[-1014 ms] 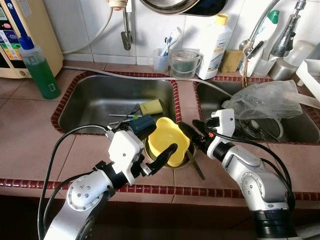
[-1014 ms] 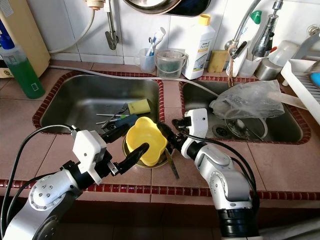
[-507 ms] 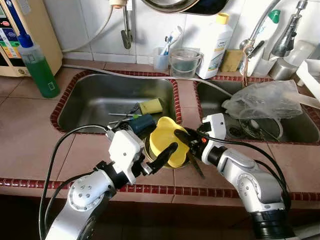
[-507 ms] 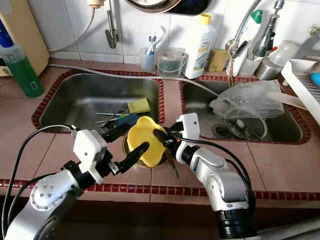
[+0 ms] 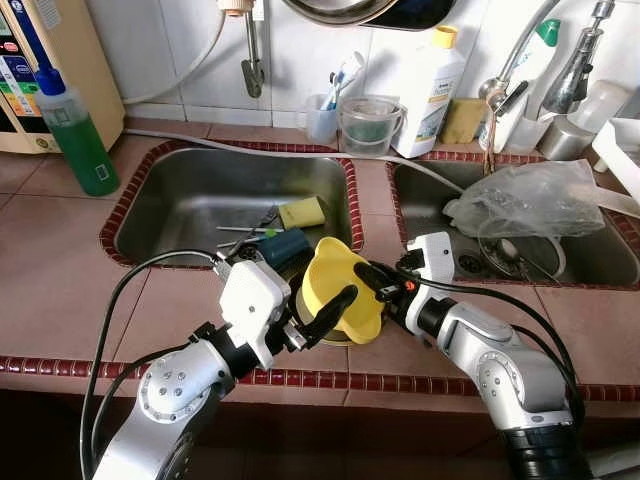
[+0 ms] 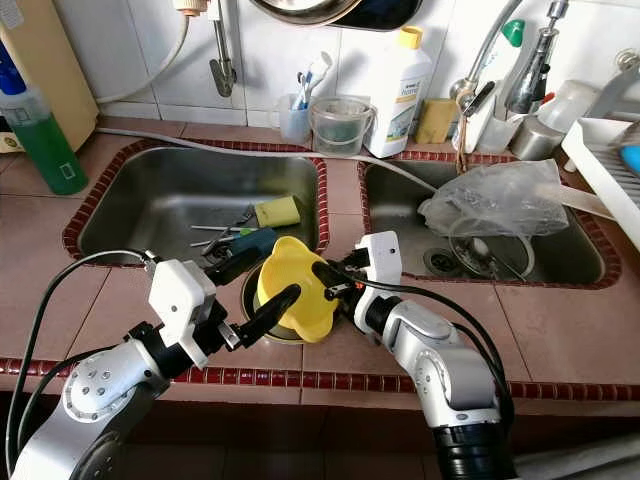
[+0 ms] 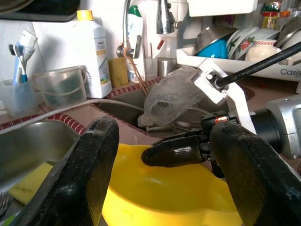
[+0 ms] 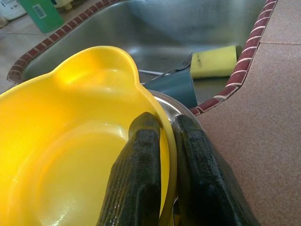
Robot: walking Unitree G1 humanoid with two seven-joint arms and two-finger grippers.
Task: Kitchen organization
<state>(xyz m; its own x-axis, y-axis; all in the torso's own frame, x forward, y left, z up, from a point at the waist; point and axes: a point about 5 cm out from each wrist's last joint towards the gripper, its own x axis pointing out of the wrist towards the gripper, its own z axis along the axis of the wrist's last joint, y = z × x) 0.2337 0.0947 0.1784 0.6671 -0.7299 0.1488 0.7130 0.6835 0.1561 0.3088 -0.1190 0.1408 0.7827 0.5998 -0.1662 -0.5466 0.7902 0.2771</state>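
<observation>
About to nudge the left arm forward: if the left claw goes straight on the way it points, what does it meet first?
The left claw is open around the near side of the yellow bowl, so it would likely meet the bowl first. Just beyond, the right claw pinches the far rim. Depth is hard to judge.

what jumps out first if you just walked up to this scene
A bright yellow bowl over a metal pan by the near right corner of the left sink, its rim pinched by the right gripper, with the left gripper open around its near side. Beyond it, a yellow sponge lies in the left sink.
</observation>
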